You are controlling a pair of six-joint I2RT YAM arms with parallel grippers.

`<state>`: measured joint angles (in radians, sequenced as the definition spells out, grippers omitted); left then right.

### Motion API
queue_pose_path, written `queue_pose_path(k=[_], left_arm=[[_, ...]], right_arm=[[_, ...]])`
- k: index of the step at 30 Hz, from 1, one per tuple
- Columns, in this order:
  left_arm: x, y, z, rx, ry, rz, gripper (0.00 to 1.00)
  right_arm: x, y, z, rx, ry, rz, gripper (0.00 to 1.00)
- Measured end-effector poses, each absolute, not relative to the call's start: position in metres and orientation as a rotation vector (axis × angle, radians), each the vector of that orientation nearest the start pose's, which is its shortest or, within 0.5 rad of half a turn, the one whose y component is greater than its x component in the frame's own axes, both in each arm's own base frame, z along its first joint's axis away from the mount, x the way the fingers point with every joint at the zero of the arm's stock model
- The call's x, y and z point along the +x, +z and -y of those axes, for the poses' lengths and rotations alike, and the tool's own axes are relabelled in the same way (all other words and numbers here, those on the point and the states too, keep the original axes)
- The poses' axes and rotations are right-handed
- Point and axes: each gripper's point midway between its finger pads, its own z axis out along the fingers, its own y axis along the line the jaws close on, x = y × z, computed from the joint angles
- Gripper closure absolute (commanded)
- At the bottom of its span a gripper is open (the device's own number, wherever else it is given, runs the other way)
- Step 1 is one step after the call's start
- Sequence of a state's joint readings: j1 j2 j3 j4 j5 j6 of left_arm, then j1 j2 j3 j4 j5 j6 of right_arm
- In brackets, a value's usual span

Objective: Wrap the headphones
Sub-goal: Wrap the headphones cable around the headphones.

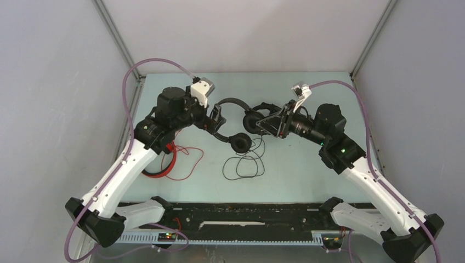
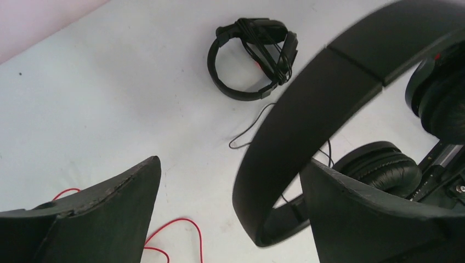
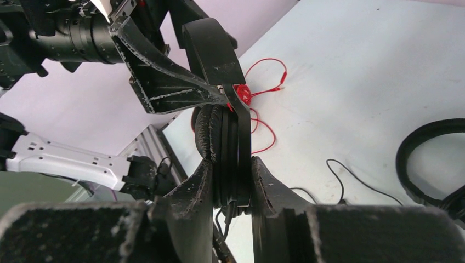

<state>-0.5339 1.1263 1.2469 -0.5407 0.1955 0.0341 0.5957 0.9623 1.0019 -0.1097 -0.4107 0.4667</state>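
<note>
Slim black headphones (image 1: 240,143) hang mid-air between my arms: right claw (image 3: 231,164) clenched on one cup, band running leftward through my released left claw (image 2: 230,164), cable (image 1: 224,169) looping on the desk (image 1: 307,175) below.

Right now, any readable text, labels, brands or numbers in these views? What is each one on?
No text, brand or number is readable in any view.
Small red mark on the slim black over-ear headphones clamped in the right gripper: too blurred to read as a letter or sign.
</note>
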Motion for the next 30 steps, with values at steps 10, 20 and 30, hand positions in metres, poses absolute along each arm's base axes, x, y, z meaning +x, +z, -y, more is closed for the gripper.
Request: queue_pose_path(k=[10,20,30], left_arm=[[0.281,0.315,0.212,0.723,-0.550,-1.835,0.99],[0.285,0.293,0.184,0.649,-0.406,-1.958,1.00],[0.281,0.276,0.176,0.601,-0.380,-2.056,1.00]], right_arm=[[0.224,0.346,-0.264,-0.439,1.207,-1.688,1.00],[0.244,0.321,-0.290,-0.624,0.872,-1.604,1.00],[0.270,0.305,-0.292,-0.801,0.401,-1.485,0.86]])
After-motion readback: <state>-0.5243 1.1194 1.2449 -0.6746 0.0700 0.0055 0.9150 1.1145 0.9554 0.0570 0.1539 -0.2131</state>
